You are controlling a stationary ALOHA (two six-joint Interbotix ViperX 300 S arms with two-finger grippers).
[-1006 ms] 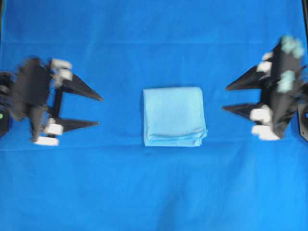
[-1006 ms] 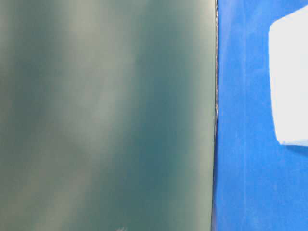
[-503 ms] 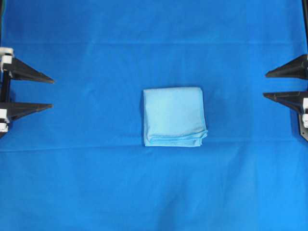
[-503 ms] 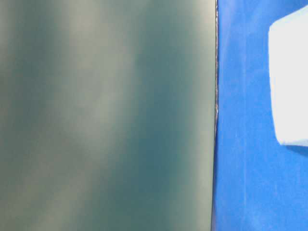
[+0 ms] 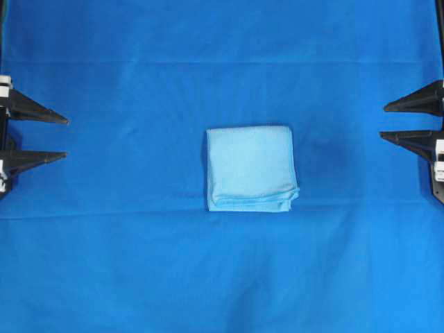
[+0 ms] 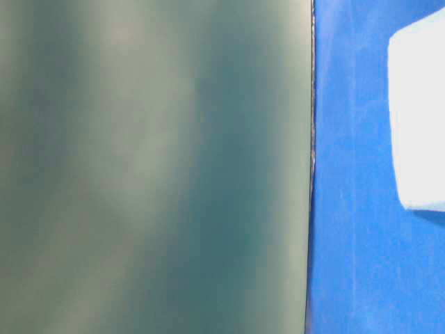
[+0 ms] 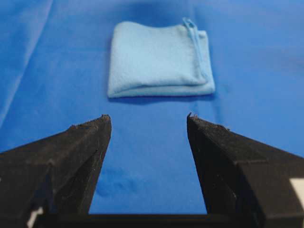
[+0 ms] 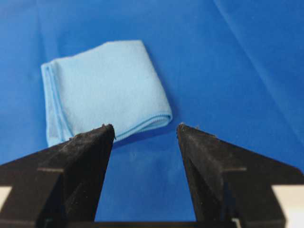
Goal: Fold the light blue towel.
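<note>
From overhead we see the light blue towel (image 5: pixel 252 168) lying folded into a compact, nearly square pad in the middle of the royal-blue tablecloth (image 5: pixel 222 277), its stacked edges showing as thin layered lines along the near side. It sits well apart from both grippers: the left gripper (image 5: pixel 66 139) at one edge and the right gripper (image 5: pixel 383 122) at the other, each showing two black, wedge-shaped fingers tapering to points, spread with nothing between them. In the table-level view we make out only a blurred grey-green panel (image 6: pixel 153 167), a strip of tablecloth and a pale, washed-out corner of the towel (image 6: pixel 421 118). From the left wrist we look out between the spread, matte black fingers (image 7: pixel 71 156), rough along their tips; the towel (image 7: pixel 159 59) lies ahead of them, soft and slightly fuzzy, with a small hem loop at one corner. From the right wrist the fingers (image 8: pixel 71 166) are likewise parted and empty, and the towel (image 8: pixel 104 88) lies ahead and to one side, its rounded fold nearest the tips.
</note>
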